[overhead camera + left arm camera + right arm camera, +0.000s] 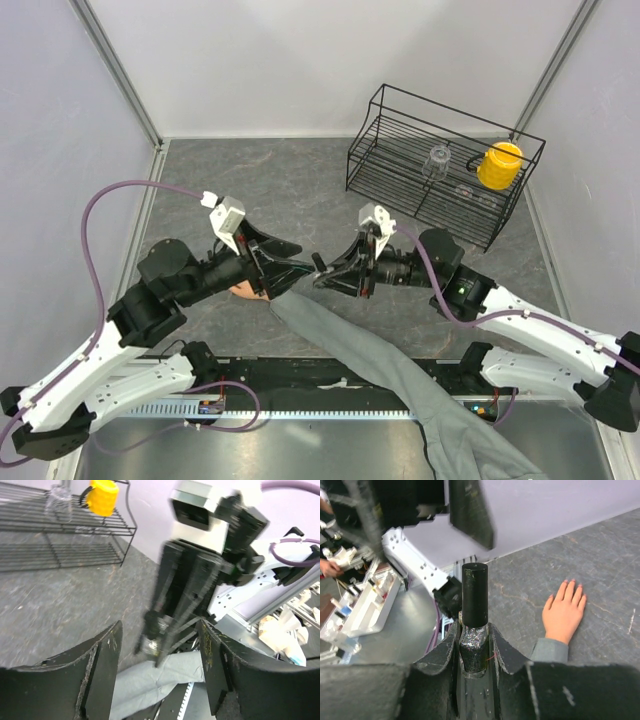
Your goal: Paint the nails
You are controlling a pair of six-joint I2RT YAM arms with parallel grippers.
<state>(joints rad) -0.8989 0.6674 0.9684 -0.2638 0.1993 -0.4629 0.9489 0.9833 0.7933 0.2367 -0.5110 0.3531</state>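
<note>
A bare light-skinned hand (563,612) with a long grey sleeve (370,350) lies flat on the grey table. Its red nails (572,581) show at the fingertips in the right wrist view. In the top view the hand (243,291) is mostly hidden under my left arm. My right gripper (474,630) is shut on a small dark glittery bottle (473,652) with a tall black cap (474,595), held above the table. My left gripper (160,630) is open, and its fingers (102,665) face the bottle (154,639) just short of the cap. The two grippers meet at mid-table (312,270).
A black wire rack (440,165) stands at the back right with a yellow mug (498,165) and a clear glass (437,160) on it. Grey walls enclose the table at the left, back and right. The sleeve runs to the near right edge.
</note>
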